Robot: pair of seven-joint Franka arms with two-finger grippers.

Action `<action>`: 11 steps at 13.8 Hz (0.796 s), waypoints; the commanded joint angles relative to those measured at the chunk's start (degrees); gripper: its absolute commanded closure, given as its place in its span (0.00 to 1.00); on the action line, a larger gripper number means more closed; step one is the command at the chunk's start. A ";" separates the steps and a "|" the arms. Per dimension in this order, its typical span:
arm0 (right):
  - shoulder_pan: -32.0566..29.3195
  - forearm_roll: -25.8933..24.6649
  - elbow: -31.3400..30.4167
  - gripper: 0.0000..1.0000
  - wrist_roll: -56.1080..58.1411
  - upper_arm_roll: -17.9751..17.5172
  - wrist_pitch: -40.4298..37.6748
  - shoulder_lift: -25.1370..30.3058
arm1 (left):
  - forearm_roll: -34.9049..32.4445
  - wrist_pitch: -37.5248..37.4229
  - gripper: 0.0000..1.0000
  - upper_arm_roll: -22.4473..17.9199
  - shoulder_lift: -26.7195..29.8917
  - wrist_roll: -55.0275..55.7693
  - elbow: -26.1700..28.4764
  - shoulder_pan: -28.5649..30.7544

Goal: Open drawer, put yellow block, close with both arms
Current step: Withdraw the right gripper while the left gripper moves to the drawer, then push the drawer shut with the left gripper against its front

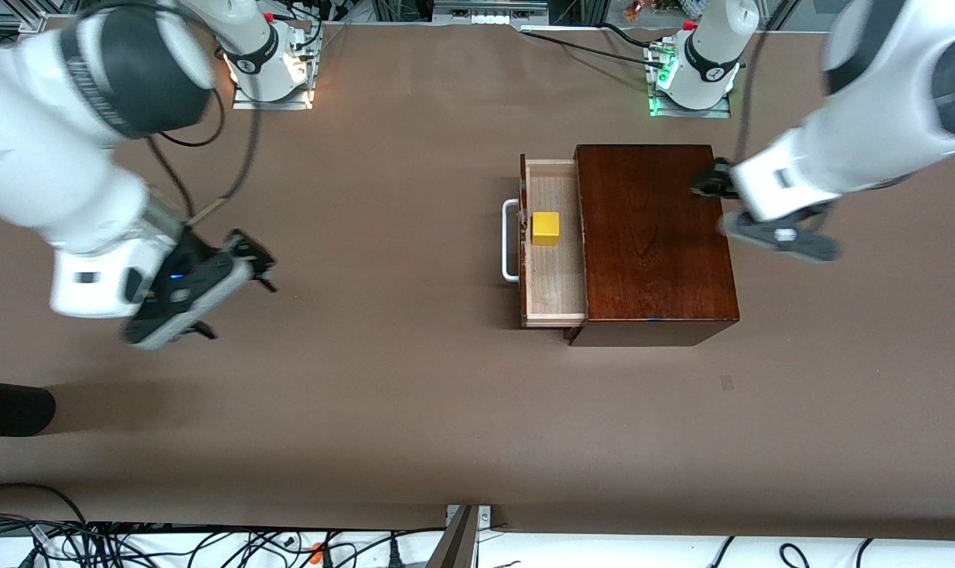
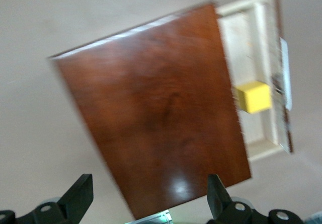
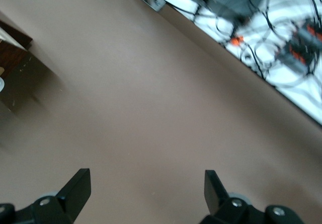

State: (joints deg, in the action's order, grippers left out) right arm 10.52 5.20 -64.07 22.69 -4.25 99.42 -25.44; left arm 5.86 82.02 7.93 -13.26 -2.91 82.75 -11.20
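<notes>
**Drawer open with block inside, both hands apart and empty**

The dark wooden box (image 1: 654,241) sits on the brown desk (image 1: 382,394) toward the left arm's end, with bare desk surface all around it. Its drawer (image 1: 554,284) is pulled out toward the right arm's end, so the pale tray shows along its full length and the white bar handle (image 1: 510,241) sticks out past the drawer front. The yellow block (image 1: 546,228) lies in the drawer, in the half farther from the front camera, close to the drawer front and apart from the box's edge.

The right hand (image 1: 252,268) hangs over open desk toward the right arm's end, well apart from the drawer handle, with a wide stretch of bare surface between them. Its fingers (image 3: 75,186) are spread wide with nothing between them.

The left hand (image 1: 710,183) is over the edge of the box at the end away from the drawer. In the left wrist view its fingers (image 2: 80,194) stand wide apart over the box top and grip nothing.

Count: one box, one drawer, one handle, one yellow block, two arms, two hands. A dark rounded object (image 1: 12,409) shows at the desk's edge at the right arm's end, nearer the front camera.
</notes>
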 commanded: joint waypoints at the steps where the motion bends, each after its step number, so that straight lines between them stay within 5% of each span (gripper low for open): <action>1: -0.50 3.58 -16.03 0.00 -5.19 4.07 -0.37 12.57 | 1.43 -0.20 0.00 4.62 -4.13 -3.58 -1.11 -3.64; 5: -1.90 3.23 -27.85 0.00 -13.43 6.53 -1.24 22.61 | 1.97 10.50 0.00 11.83 -11.16 -12.70 -0.93 -6.11; 11: -1.91 -1.68 -27.16 0.00 -20.58 8.56 -8.53 23.15 | -0.92 35.56 0.00 13.78 -20.56 -27.74 0.21 -16.65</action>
State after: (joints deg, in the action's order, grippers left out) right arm 8.88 5.32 -90.16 4.55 4.78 92.29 -3.28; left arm 6.34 113.82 21.98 -31.75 -24.72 83.25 -26.07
